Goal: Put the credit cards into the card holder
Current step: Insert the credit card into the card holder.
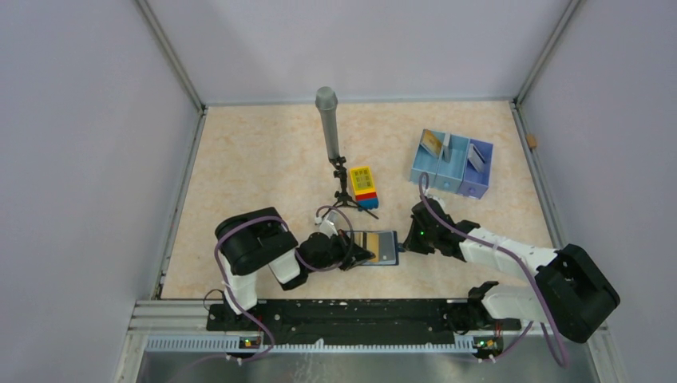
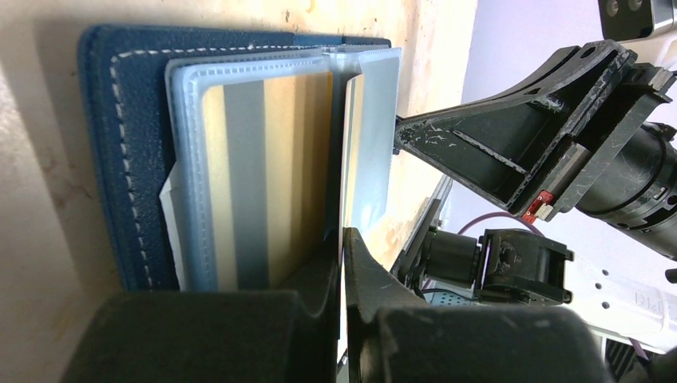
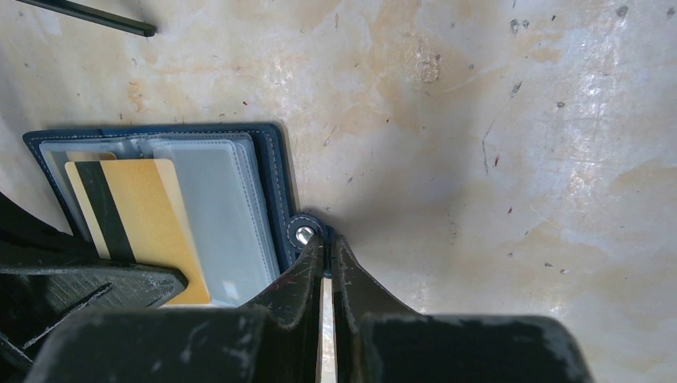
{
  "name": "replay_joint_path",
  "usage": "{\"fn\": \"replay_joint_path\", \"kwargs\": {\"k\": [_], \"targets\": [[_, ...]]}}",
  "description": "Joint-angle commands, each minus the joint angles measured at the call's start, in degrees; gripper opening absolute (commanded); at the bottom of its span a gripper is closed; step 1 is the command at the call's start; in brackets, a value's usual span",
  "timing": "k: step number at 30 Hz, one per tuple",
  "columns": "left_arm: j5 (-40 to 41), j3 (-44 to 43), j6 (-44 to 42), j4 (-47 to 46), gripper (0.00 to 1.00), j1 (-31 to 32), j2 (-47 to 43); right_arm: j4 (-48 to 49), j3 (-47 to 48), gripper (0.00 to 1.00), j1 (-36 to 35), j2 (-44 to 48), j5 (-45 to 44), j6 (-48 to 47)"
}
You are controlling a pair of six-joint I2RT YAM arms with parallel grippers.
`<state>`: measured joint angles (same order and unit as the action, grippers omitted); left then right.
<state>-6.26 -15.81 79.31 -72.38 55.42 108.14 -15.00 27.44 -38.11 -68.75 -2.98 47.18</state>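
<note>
- Nearest the arm bases, the left gripper (image 2: 343, 239) reaches in low from the left, its fingers pressed together at the near edge of the card holder (image 2: 100, 159). A thin pale edge runs into the seam between them. Whether they nip a leaf, a card end or nothing, I cannot tell.
- Just beyond those fingers the holder lies open and flat on the table (image 1: 263, 159), between the two grippers. Its long side runs left to right across the arms.
- A gold card (image 2: 275, 175) lies on the holder's clear leaves, on the left arm's side. Its long axis, along its stripe, runs crosswise to the left gripper's reach. How deep it sits in a pocket is not clear.
- At the holder's far-right edge the right gripper (image 3: 323, 239) is also closed tight, with its tips at the snap tab (image 3: 303, 234). It seems to steady the holder, though I cannot tell a pinch from a plain press.
- My judgement is that the coming move turns on that line-up. The left arm is nearer the card and square across its length, so a push across that axis could seat it.
- Further out stand a toy brick (image 1: 364, 185) and a tall grey stand (image 1: 328, 120), well apart from the holder.
- Farthest, on the right arm's side, a pale blue tray (image 1: 425, 177) holds a tan card (image 1: 432, 142) and a pale card (image 1: 476, 158), both tilted and not yet fetched.
</note>
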Motion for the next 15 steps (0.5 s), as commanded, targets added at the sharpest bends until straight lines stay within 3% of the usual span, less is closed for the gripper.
{"fn": "replay_joint_path", "kwargs": {"k": [1,15], "targets": [[3.32,-0.23,-2.04,1.51,0.0,0.65,0.07,-1.05,-0.16,0.0,-1.26,0.49,1.36,0.66],[3.21,-1.08,-5.13,2.65,0.0,0.65,-0.86,-2.27,-0.2,0.0,-1.27,1.94,0.7,0.69]]}}
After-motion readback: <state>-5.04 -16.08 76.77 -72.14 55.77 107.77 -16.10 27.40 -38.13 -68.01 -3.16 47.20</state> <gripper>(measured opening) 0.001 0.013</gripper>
